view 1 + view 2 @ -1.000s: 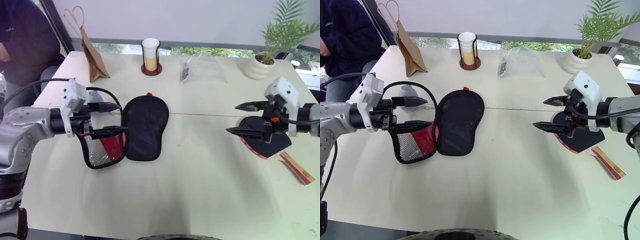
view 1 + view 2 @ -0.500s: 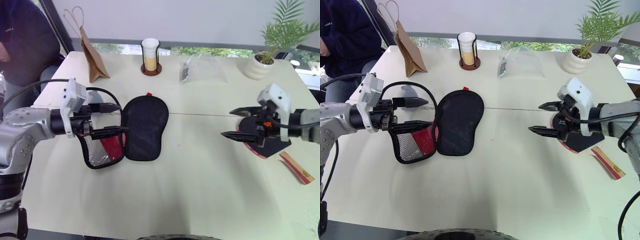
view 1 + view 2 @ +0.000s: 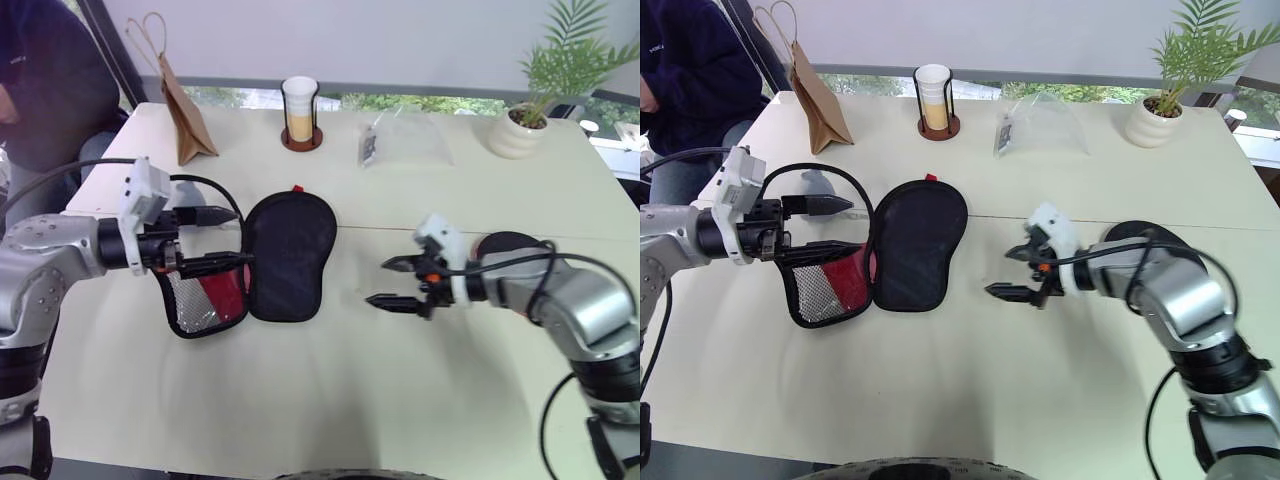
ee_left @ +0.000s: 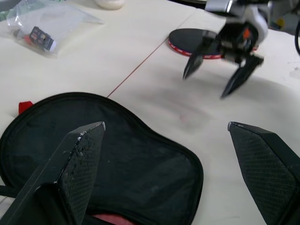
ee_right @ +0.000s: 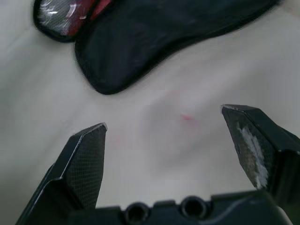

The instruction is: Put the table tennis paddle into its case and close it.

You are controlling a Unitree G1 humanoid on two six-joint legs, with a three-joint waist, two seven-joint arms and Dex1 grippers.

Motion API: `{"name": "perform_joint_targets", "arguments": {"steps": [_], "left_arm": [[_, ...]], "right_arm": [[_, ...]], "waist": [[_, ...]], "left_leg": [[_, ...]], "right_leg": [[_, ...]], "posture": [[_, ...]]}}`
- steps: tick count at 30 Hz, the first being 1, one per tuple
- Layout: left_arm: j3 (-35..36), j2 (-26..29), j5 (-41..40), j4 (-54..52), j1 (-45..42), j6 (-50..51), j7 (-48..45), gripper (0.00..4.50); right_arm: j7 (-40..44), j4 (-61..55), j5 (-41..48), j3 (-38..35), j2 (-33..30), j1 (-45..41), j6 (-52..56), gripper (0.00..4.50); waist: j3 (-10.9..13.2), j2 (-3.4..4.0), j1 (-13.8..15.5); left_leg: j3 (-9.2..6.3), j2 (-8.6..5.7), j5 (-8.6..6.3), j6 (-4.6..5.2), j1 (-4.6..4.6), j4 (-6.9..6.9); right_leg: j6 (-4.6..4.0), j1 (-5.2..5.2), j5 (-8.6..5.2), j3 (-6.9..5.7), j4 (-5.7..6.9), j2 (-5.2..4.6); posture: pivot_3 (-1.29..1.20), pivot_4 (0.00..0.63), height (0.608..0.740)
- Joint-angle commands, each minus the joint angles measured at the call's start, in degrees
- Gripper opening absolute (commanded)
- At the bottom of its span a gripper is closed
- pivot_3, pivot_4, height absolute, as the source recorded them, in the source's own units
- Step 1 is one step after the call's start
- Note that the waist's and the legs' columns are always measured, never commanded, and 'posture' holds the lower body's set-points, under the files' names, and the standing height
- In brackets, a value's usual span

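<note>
The case (image 3: 270,258) lies unzipped and spread flat on the table (image 3: 330,390), its black half toward the table's middle and its red-and-mesh half under the left gripper (image 3: 218,240). That gripper's fingers are spread wide with nothing between them, hovering well above the case's red-and-mesh half. The right gripper (image 3: 393,283), also splayed and empty, hangs over bare table between the case and the table tennis paddle (image 4: 201,42). The paddle lies flat on the far side of the right gripper from the case, well apart from it, largely covered by the right arm in the head views.

Judging from this, the paddle is not yet picked up, and the right gripper points toward the case, not the paddle. To do the step well, the right gripper should go on to the case's black half and pinch its edge, where a flat object offers purchase, while the left pins the case's open half so the paddle slides in without dragging the fabric
</note>
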Motion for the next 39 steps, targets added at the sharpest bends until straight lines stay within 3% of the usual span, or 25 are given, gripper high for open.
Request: {"name": "perform_joint_targets", "arguments": {"steps": [1, 15, 22, 30, 31, 34, 39], "left_arm": [[0.9, 1.1, -0.1, -1.1, -0.4, 0.0, -0.3, 4.4], [3.8, 2.6, -2.1, -5.2, 3.5, 2.5, 1.5, 4.4], [5.6, 2.9, -2.9, -6.9, 5.7, 2.8, 2.8, 4.4], [7.3, 3.4, -3.5, -8.0, 7.7, 2.8, 3.6, 4.4], [7.3, 3.5, -3.5, -8.0, 7.7, 2.8, 3.6, 4.4], [6.9, 3.6, -3.5, -7.6, 7.3, 2.4, 3.6, 4.4], [4.9, 3.2, -2.6, -6.1, 5.5, 1.2, 3.0, 4.4]], "right_arm": [[-3.0, 2.9, -2.9, 4.6, 4.9, -2.9, -0.1, 4.27], [-6.8, 17.3, -12.1, 13.2, 19.0, -8.6, -3.6, 4.27], [-6.1, 20.1, -18.0, 19.3, 21.3, -8.9, -7.6, 4.27], [-3.7, 18.9, -21.3, 19.6, 19.9, -7.6, -9.8, 0.38], [-3.3, 18.4, -21.3, 19.0, 19.3, -7.6, -9.6, 0.16], [-1.0, 15.8, -20.5, 16.9, 15.8, -7.6, -8.7, 0.16], [8.4, 9.8, -17.7, 11.3, 1.6, -5.4, -10.3, 0.16]], "waist": [[0.0, 0.0, -0.1], [-0.1, -0.09, -1.6], [-0.1, -0.14, -1.7], [-0.1, -0.17, -1.6], [-0.1, -0.17, -1.6], [-0.1, -0.14, -1.1], [-0.1, -0.11, 0.0]], "left_leg": [[0.01, -0.01, 0.0, 0.0, 0.0, 0.0], [0.0, -0.05, 0.06, -0.09, -0.01, -0.06], [0.0, -0.02, 0.08, -0.14, 0.02, -0.11], [0.0, -0.02, 0.08, -0.14, 0.05, -0.13], [0.0, -0.02, 0.08, -0.14, 0.05, -0.12], [0.0, -0.04, 0.08, -0.14, 0.04, -0.12], [-0.01, -0.18, 0.02, -0.04, 0.04, -0.04]], "right_leg": [[0.0, -0.02, 0.0, 0.0, 0.01, 0.0], [-0.04, -0.12, -0.02, -0.01, 0.18, 0.07], [-0.11, -0.18, -0.06, -0.01, 0.21, 0.12], [-0.11, -0.17, -0.06, -0.01, 0.21, 0.11], [-0.11, -0.17, -0.06, -0.01, 0.21, 0.11], [-0.11, -0.16, -0.06, -0.01, 0.2, 0.08], [-0.11, -0.09, -0.06, -0.01, 0.18, -0.09]], "posture": [[0.0, 0.15, 0.74], [0.0, 0.15, 0.74], [0.0, 0.15, 0.74], [0.0, 0.15, 0.74], [0.0, 0.15, 0.74], [0.0, 0.15, 0.74], [0.0, 0.15, 0.74]]}}
